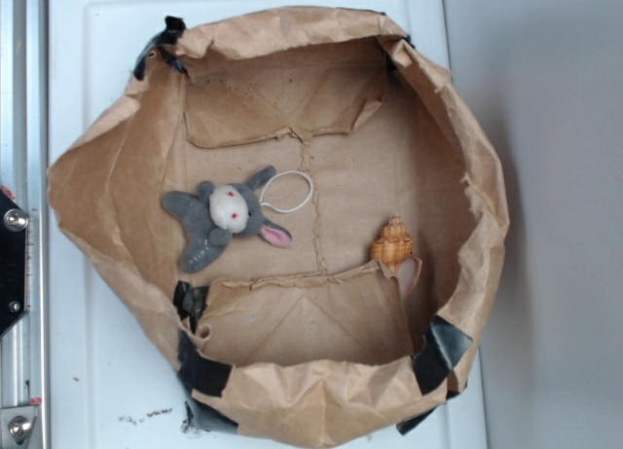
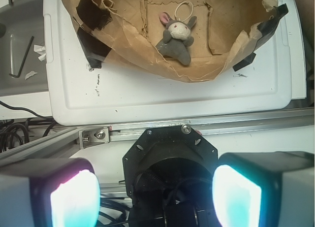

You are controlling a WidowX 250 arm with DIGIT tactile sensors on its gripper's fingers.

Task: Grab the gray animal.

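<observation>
Gripper [image 2: 155, 192] jaws spread wide, holding nothing, well apart from bunny [image 2: 177, 34] lying in paper bag [image 2: 197, 72]

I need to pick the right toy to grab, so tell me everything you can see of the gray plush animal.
The gray animal is a small plush bunny with a cream face, red eyes and a pink-lined ear. Its gray limbs are splayed, and a white loop string comes off its head. It lies flat on the floor of the open brown paper bag, touching only the paper, well apart from the tan shell. Nothing holds it.
</observation>
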